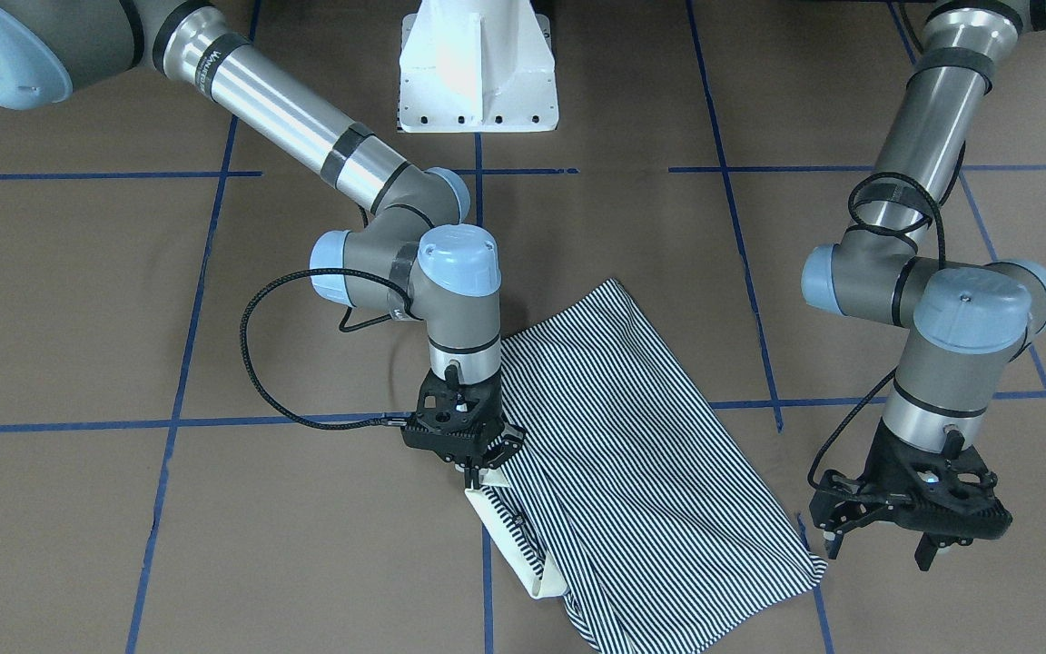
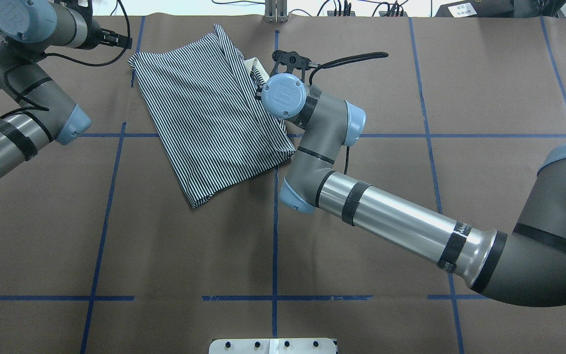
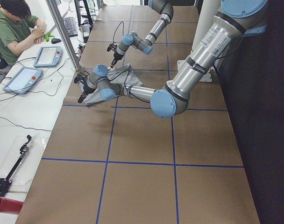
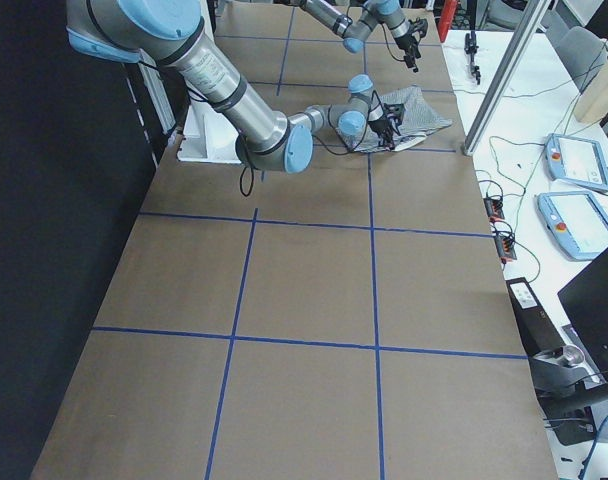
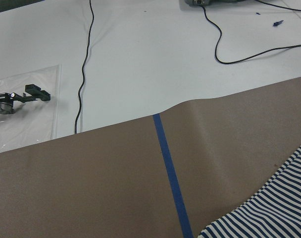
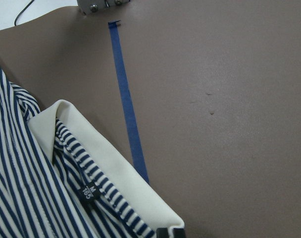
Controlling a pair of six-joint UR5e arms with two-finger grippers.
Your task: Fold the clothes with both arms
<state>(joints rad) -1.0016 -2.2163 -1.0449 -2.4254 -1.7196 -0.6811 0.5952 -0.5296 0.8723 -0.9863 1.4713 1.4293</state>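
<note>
Front view, navy-and-white striped polo shirt (image 1: pixel 641 454): lies folded into a slanted oblong on the brown paper-covered table (image 1: pixel 123 300), between the two arms.
Front view, black right gripper (image 1: pixel 478 474): points down at the shirt's cream collar (image 1: pixel 505 538), fingers pressed together on the collar's end.
Front view, black left gripper (image 1: pixel 879 554): hangs just beside the shirt's corner, fingers spread apart, clear of the cloth.
Overhead view, shirt: sits at the far side of the table, left of the centre blue tape line (image 2: pixel 274 236), its right edge under the right wrist.
Overhead view, left gripper: shows only in part at the far left, beside the shirt's far left corner.
Left side view, person in a green top (image 3: pixel 13 30): sits at the white desk beyond the table's edge.
Left wrist view, shirt: shows as a striped corner at lower right on brown paper.
Right wrist view, collar: lies just left of a blue tape line, small black size label (image 6: pixel 89 191) inside it, black fingertip (image 6: pixel 170 233) at the collar's near end.
</note>
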